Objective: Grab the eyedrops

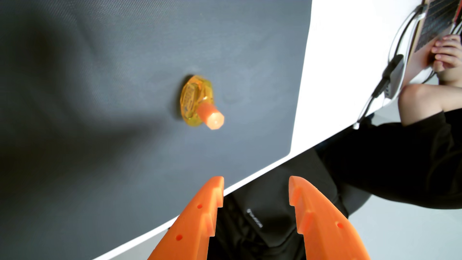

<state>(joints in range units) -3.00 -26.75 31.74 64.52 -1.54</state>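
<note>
Wrist view. Grab not yet made. My claw (256, 183) spread wide, empty, two orange fingers (212, 200) entering from bottom edge. Eyedrops (198, 101), small amber bottle with orange cap, stands on dark mat (100, 100) on white bench (337, 75), well ahead of fingertips. Claw raised, poised over bench edge. Reach, descent, closing all left. Person's hand (445, 52) at upper right.

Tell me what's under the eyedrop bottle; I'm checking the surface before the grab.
The eyedrop bottle stands on a dark grey mat, which lies on a white table. The patch directly beneath its base is hidden.
</note>
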